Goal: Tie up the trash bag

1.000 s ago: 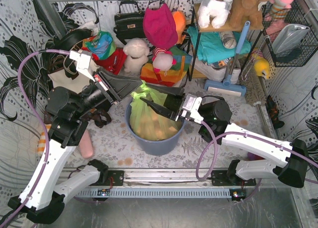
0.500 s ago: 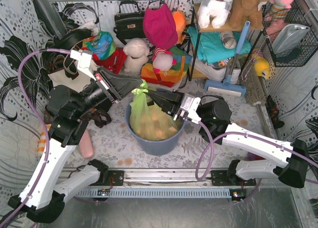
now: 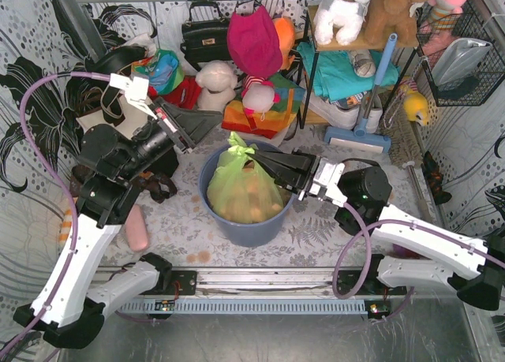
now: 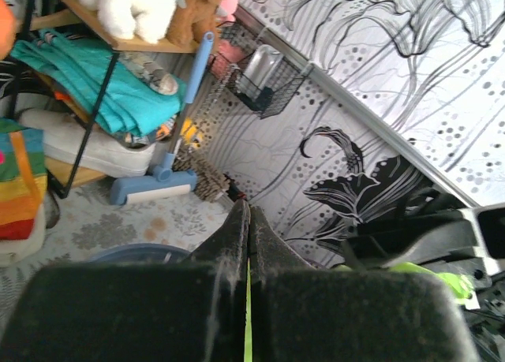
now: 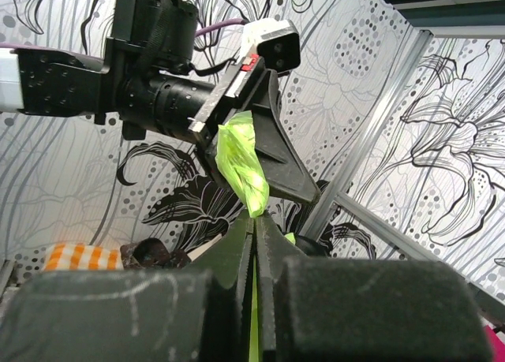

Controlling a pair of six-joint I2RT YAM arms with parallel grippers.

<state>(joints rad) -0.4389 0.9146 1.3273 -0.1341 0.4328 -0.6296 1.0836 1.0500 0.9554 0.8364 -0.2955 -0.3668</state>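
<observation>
Camera overhead: trash bag (image 3: 241, 187) sits in the blue bin (image 3: 237, 231), right gripper (image 3: 256, 158) pinched shut on its bunched neck, left gripper (image 3: 217, 119) closed just apart from it. Left wrist: we see jaws together, green sliver in the seam. Right wrist: jaws clamp green plastic.

Top-down view: the bin (image 3: 237, 226) sits mid-frame on the table (image 3: 181, 220), and the trash bag (image 3: 241, 190) is inside it with its top poking above the rim. The right gripper (image 3: 256, 158) reaches in from the right and touches the bag's neck. The left gripper (image 3: 217, 120) is just up and left of the bag's top. Behind the bin there's a heap of toys (image 3: 217, 86), with a handbag (image 3: 205, 35) behind that at top centre. Upper right is a shelf rack (image 3: 312, 70) with stuffed animals (image 3: 343, 7) on top and a long-handled brush (image 3: 371, 102) leaning on it. A wire basket (image 3: 461, 62) hangs at the far right edge.
</observation>
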